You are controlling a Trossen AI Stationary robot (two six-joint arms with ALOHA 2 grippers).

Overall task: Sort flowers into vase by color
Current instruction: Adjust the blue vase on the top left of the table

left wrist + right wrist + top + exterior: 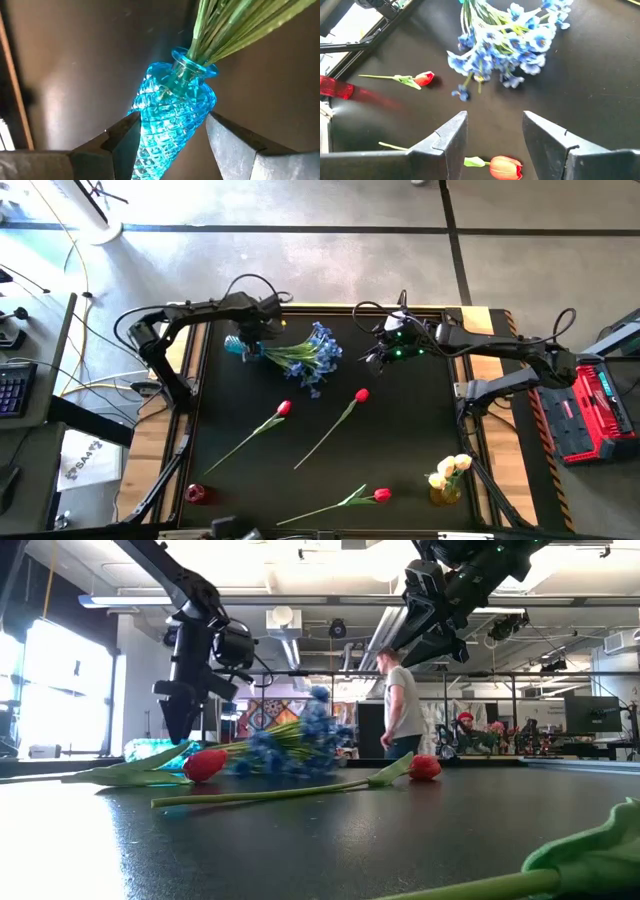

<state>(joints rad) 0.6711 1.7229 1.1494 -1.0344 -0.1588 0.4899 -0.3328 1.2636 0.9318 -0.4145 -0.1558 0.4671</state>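
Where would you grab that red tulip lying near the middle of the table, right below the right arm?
Probably mid-stem, from straight above. The red tulip lies flat, its thin stem running diagonally toward the table's front left with bare surface either side. Jaws set across the stem, clear of the soft bloom, should close cleanly. The right gripper hangs open nearby; the left gripper is at the blue vase.

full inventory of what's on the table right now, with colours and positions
Blue vase: 1, clear blue, lying on its side at far left, between the left gripper's fingers.
Blue flower sprays: 1 bunch, blue, stems in the blue vase, blossoms on the table.
Red tulips: 3, red, loose; two mid-table, one near edge.
Red vase: 1, red, near left corner.
Yellow vase: 1, near right corner.
Yellow tulips: 1 bunch, pale yellow, in the yellow vase.
Table: 1, black.
Left gripper: open around the blue vase.
Right gripper: open, above the table by the sprays.
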